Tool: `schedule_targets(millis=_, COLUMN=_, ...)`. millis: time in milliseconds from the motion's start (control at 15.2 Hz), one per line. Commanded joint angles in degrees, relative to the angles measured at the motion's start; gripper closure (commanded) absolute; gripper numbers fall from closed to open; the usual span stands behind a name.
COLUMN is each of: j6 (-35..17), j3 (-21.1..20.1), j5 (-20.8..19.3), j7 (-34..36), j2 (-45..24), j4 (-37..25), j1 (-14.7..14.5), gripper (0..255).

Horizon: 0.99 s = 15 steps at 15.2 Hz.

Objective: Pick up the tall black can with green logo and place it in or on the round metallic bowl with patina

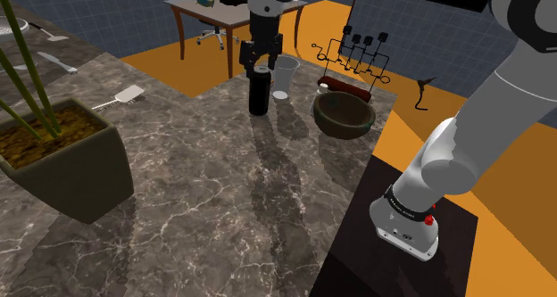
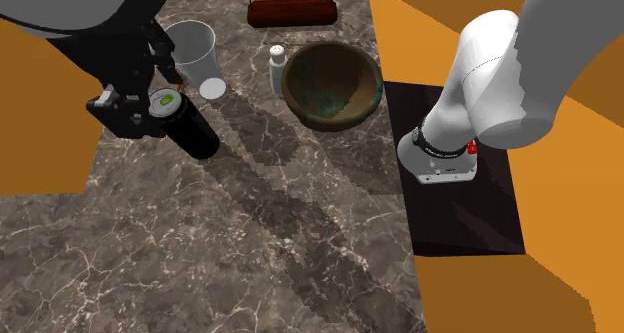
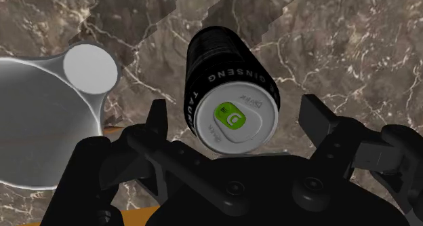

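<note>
The black gripper (image 3: 237, 119) hovers directly over the tall black can (image 3: 217, 55), its fingers spread to either side of the can's white, green-marked lid without touching it. The can stands upright on the marble countertop (image 1: 223, 188), just beside a white cup (image 1: 286, 75). The round, patina-stained bowl (image 1: 344, 117) sits nearby toward the shoulder view's right.

One black can (image 1: 259, 92), one bowl (image 1: 344, 126), one white cup (image 1: 286, 75), one potted plant (image 1: 71, 161)
</note>
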State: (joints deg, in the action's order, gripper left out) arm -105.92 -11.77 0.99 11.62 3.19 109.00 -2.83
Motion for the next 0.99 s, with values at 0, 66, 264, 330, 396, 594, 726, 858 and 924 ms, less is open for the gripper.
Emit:
schedule_targets(millis=0, j6=-2.16, j3=0.01, j5=-0.03, j7=-0.06, j2=-0.16, j4=1.98, j1=0.02, gripper=0)
schedule_targets(millis=66, j6=-2.16, j3=0.01, j5=-0.03, j7=-0.06, j2=-0.15, j4=1.98, j1=0.02, gripper=0)
schedule_targets(millis=264, j6=-2.16, j3=0.01, j5=-0.03, j7=-0.06, j2=-0.16, j4=1.98, j1=0.02, gripper=0)
schedule_targets(millis=330, j6=-2.16, j3=0.01, j5=-0.03, j7=-0.06, j2=-0.16, j4=1.98, j1=0.02, gripper=0)
schedule_targets(millis=396, j6=-2.16, j3=0.01, j5=-0.03, j7=-0.06, j2=-0.16, j4=1.98, j1=0.02, gripper=0)
schedule_targets(millis=594, j6=-2.15, j3=0.01, j5=-0.03, j7=-0.06, j2=-0.16, j4=1.96, j1=0.02, gripper=255)
schedule_targets(millis=726, j6=-2.15, j3=0.01, j5=-0.03, j7=-0.06, j2=-0.16, j4=1.96, j1=0.02, gripper=255)
schedule_targets(millis=858, j6=-2.15, j3=0.01, j5=-0.03, j7=-0.04, j2=-0.18, j4=1.95, j1=0.01, gripper=255)
schedule_targets(millis=924, j6=-2.16, j3=0.01, j5=-0.03, j7=-0.04, j2=-0.18, j4=1.97, j1=0.01, gripper=255)
